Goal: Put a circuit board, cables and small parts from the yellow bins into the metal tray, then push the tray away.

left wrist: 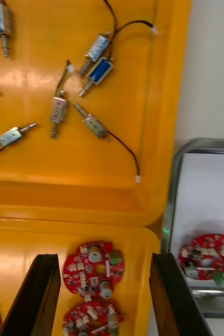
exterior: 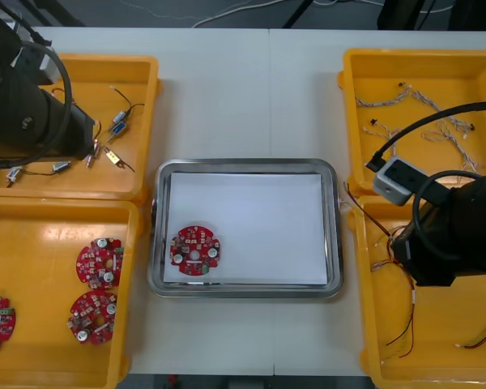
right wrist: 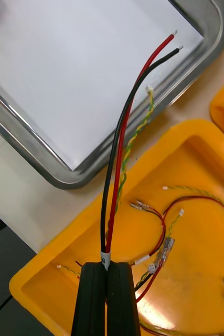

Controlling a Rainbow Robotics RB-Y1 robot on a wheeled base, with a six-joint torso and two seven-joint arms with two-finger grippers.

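Observation:
My right gripper (right wrist: pixel 107 265) is shut on a red and black cable (right wrist: pixel 123 131), which rises from the fingers and ends over the corner of the metal tray (right wrist: pixel 49 170). A twisted yellow cable (right wrist: pixel 137 131) runs alongside it; I cannot tell whether it is held too. The white-lined tray (exterior: pixel 246 165) holds one round red circuit board (exterior: pixel 195 250) near its front left corner. My left gripper (left wrist: pixel 104 257) stands open above small metal parts in the far left bin. In the front view the right arm (exterior: pixel 454 235) is over the near right bin.
Small metal parts (left wrist: pixel 96 73) with thin wires lie in the far left bin (exterior: pixel 146 65). Three more boards sit in the near left bin (exterior: pixel 49 215). Twisted cables (exterior: pixel 437 121) lie in the far right bin, and red and yellow cables (right wrist: pixel 164 231) in the near right one.

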